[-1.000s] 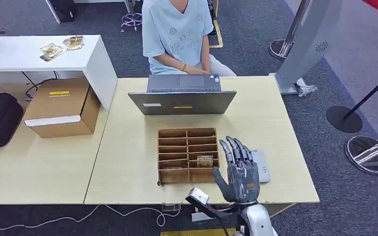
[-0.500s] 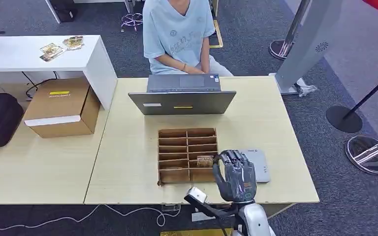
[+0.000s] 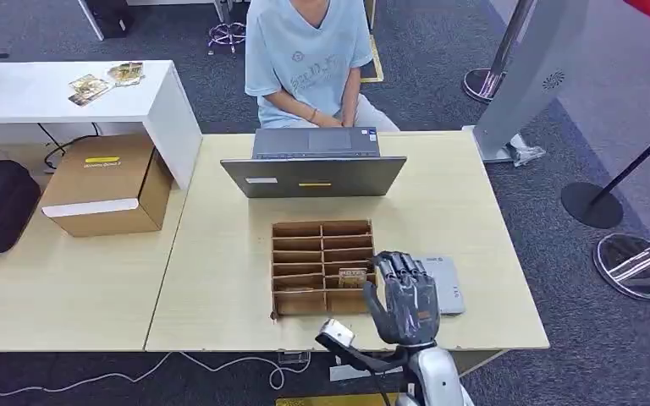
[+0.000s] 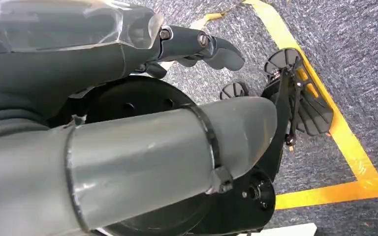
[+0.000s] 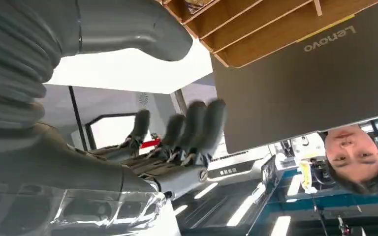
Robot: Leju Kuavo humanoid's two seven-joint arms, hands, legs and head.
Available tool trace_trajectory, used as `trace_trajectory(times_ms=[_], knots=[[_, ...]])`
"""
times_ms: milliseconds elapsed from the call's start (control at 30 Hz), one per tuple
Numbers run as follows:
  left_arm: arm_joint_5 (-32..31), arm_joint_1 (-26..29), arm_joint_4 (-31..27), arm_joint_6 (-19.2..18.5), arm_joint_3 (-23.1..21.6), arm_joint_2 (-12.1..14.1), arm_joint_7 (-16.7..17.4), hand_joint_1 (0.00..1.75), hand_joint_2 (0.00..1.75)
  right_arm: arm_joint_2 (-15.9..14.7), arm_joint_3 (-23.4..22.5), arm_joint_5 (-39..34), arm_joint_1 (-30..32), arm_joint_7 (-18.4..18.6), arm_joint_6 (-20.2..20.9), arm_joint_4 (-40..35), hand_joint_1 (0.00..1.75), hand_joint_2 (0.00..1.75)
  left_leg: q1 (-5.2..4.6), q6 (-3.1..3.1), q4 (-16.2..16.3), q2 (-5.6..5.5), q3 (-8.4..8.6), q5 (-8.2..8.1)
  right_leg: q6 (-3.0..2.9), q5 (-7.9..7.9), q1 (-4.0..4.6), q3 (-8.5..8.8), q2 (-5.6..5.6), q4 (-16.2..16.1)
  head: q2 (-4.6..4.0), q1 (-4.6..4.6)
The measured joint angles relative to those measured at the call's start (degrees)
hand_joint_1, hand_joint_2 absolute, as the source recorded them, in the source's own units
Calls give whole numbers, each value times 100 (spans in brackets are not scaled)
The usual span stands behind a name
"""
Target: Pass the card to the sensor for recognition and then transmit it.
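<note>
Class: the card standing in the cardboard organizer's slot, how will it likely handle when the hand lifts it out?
The card looks thin and flat, so probably light and fairly stiff. Standing on edge in a narrow organizer slot, it may tip or slip if pinched loosely.

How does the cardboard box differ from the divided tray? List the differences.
The box is a closed carton; the tray is open-topped and split into compartments. The box sits on the left table; the tray lies flat on the middle table by the right hand. Both are brown cardboard.
</note>
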Motion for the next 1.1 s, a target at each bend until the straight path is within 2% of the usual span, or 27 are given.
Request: trace_trajectory(times_ms=[167, 233, 367, 500, 533, 600, 700, 733, 800, 900, 1000, 1033, 1100], knots=[[-7, 0, 0, 0, 0, 0, 0, 0, 0, 2, 2, -6, -56, -2, 17, 96, 75, 175, 0, 0, 0, 0, 0, 0, 0, 0, 0, 0, 0, 0, 0, 2], [-7, 0, 0, 2, 0, 0, -2, 0, 0, 2, 4, -31, -84, -9, 17, 138, 86, 175, 0, 0, 0, 0, 0, 0, 0, 0, 0, 0, 0, 0, 0, 0], [-9, 1, 0, 2, 0, 0, -2, 0, 0, 2, 9, -70, -128, -17, 17, 227, 84, 175, 0, 0, 0, 0, 0, 0, 0, 0, 0, 0, 0, 0, 0, 0], [-9, 2, 0, 2, 0, 0, -7, 0, 0, 2, 15, -72, -154, -18, 17, 284, 91, 175, 0, 0, 0, 0, -1, 0, 0, 0, 0, 0, 0, 0, 0, 0], [-11, 2, 0, 0, 0, 0, -7, 0, 0, 2, 15, -79, -166, -18, 20, 306, 84, 175, 0, 0, 0, 0, -1, 0, 0, 0, 0, 0, 0, 0, 0, 0], [-20, 2, 0, 0, 0, 0, -7, 0, 0, 2, 17, -96, -180, -20, 33, 345, 84, 175, 0, 0, 0, 0, -1, 0, 0, 0, 0, 0, -1, 0, 0, 0], [-24, 3, 0, 2, 0, 0, -7, 0, 0, 2, 24, -109, -216, -22, 44, 418, 72, 175, 0, 0, 0, 0, -1, 0, 0, 0, 0, 0, 0, 0, 0, 0], [-24, 3, 0, 2, 0, 0, -7, 0, 0, 2, 26, -111, -229, -22, 48, 439, 75, 175, 0, 0, 0, 0, -1, 0, 0, 0, 0, 0, 0, 0, 0, 0], [-30, 4, 0, 2, 0, 0, -6, 0, 0, 7, 35, -116, -262, -22, 59, 489, 68, 175, 0, 0, 0, 0, -1, 0, 0, 0, 0, 0, 0, 0, 0, 0], [-44, 4, 0, 0, 0, 0, -7, 0, 0, 24, 50, -144, -315, -24, 61, 551, 70, 175, 0, 0, 0, 0, -1, 0, 0, 0, 0, 0, 0, 0, 0, 0], [-44, 6, 0, 0, 0, 0, -9, 0, 0, 33, 52, -175, -358, -22, 59, 610, 56, 175, 0, 0, 0, 0, -1, 0, 0, 0, 0, 0, -1, 0, 0, 0], [-44, 6, 0, -2, 0, 2, -7, 0, 0, 33, 52, -175, -367, -20, 59, 625, 66, 175, 0, 0, 0, 0, 0, 0, 0, 0, 0, 0, -1, 0, 0, 0], [-52, 8, 0, -22, 0, 4, -7, 0, 0, 33, 52, -168, -372, -9, 59, 662, 65, 175, 0, 0, 0, 0, -1, 0, 0, 0, 0, 0, -1, 0, 0, 0]])
